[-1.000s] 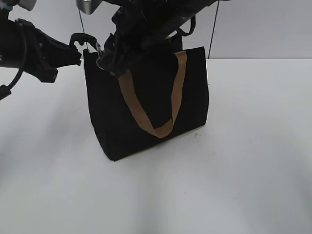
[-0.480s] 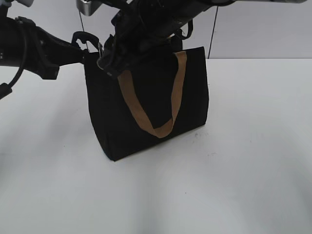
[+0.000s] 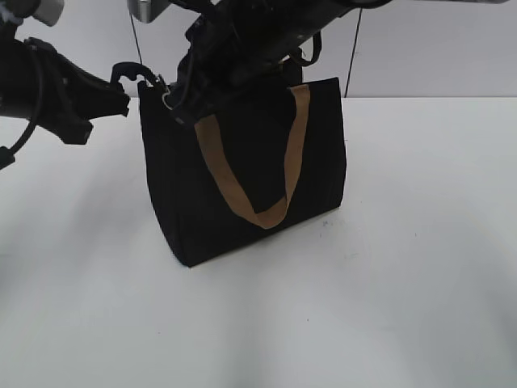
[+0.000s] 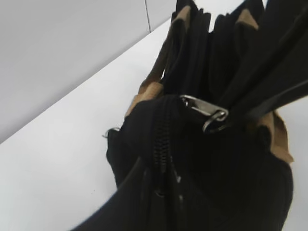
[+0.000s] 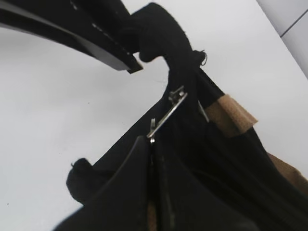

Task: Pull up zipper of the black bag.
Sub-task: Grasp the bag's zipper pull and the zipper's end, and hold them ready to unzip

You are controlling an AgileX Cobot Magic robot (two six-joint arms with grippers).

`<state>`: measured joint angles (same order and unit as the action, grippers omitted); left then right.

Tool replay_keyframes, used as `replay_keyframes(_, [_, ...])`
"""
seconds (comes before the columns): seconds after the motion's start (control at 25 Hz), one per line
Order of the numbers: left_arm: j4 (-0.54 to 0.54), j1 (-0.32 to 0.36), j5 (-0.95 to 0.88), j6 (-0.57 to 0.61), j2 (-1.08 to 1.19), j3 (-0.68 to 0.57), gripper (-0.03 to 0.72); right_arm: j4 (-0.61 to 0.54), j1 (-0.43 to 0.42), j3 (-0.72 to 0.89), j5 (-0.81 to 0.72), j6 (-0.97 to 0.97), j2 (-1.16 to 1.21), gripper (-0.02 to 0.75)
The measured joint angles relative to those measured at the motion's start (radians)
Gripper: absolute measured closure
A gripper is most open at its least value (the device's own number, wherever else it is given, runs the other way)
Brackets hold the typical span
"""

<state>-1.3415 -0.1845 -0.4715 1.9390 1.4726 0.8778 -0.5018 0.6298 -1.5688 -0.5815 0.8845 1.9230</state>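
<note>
1. Exterior view: the black bag point(image 3: 242, 170) stands upright on the white desk point(image 3: 388, 307), one tan handle point(image 3: 254, 174) hanging down its front face, while both arms crowd its top left corner.
2. Left gripper point(image 3: 121, 90) reaches in from the left and appears to pinch the black tab point(image 3: 129, 71) at that corner, seemingly to brace the bag against a pull along its top edge; whether its jaws are fully pressed together cannot be told.
3. Right gripper point(image 3: 174, 101) comes down across the bag's top, its jaws closed on the silvery pull point(image 3: 166, 99) of the zipper point(image 4: 161, 144).
4. Left wrist view: the metal ring pull point(image 4: 207, 113) sits near the tab end of the top edge, drawn taut toward dark gripper parts; the zipper teeth nearer the camera look shut.
5. Right wrist view: the pull point(image 5: 166, 115) stands stretched out from the fabric, a sign it is under tension, and the slider appears close to the end of its track.
</note>
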Motion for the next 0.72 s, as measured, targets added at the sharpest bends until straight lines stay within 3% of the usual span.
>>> replay_keyframes(0.2, [0.269,0.000,-0.008,-0.243,0.000,0.000,0.655,0.000,0.000,0.000,-0.011,0.000,-0.020,0.738])
replay_keyframes(0.36, [0.431,0.000,-0.025,-0.361,0.000,0.000,0.655,0.000,0.000,0.000,-0.012,-0.001,-0.035,0.738])
replay_keyframes(0.72, [0.570,0.000,-0.067,-0.436,0.000,0.000,0.655,-0.001,-0.026,0.000,-0.018,-0.027,-0.037,0.738])
